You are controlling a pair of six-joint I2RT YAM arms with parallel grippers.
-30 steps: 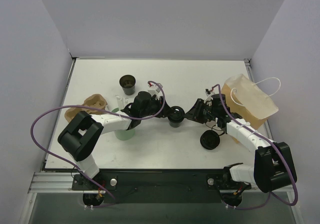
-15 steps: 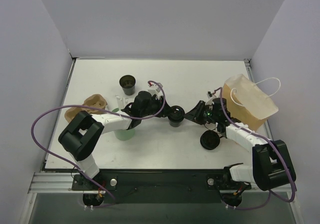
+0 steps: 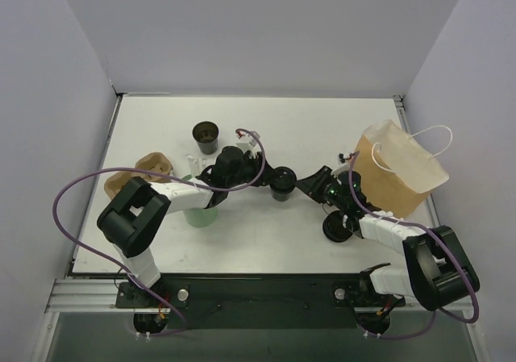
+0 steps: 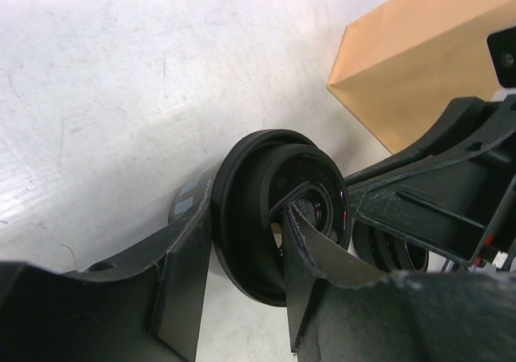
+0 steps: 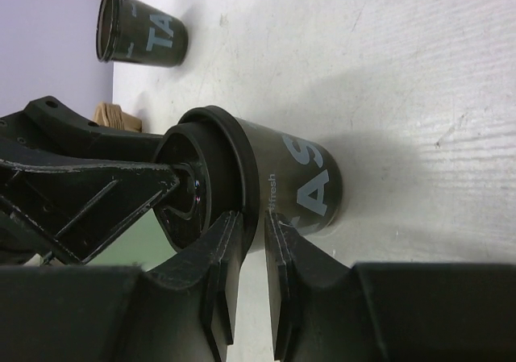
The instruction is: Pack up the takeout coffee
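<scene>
The takeout coffee [image 3: 281, 186], a short black cup with white lettering and a wide black top rim, stands upright mid-table. My left gripper [image 3: 272, 178] reaches it from the left. In the left wrist view it [image 4: 246, 217] has one finger outside the cup's [image 4: 242, 176] rim and one inside, pinching that rim. My right gripper [image 3: 302, 186] comes from the right. Its narrow jaws [image 5: 251, 218] sit on either side of the lower edge of the cup's [image 5: 302, 189] rim.
A flat black lid [image 3: 339, 227] lies under the right arm. A brown paper bag [image 3: 399, 172] with white handles stands at the right. A black cup with a brown inside [image 3: 205, 135] is at the back left, a green cup [image 3: 199, 210] sits under the left arm, and brown cardboard pieces [image 3: 153, 166] lie far left.
The right arm has swung toward the near edge and its jaws have narrowed onto the cup's rim. The left gripper and the cup have stayed where they were.
</scene>
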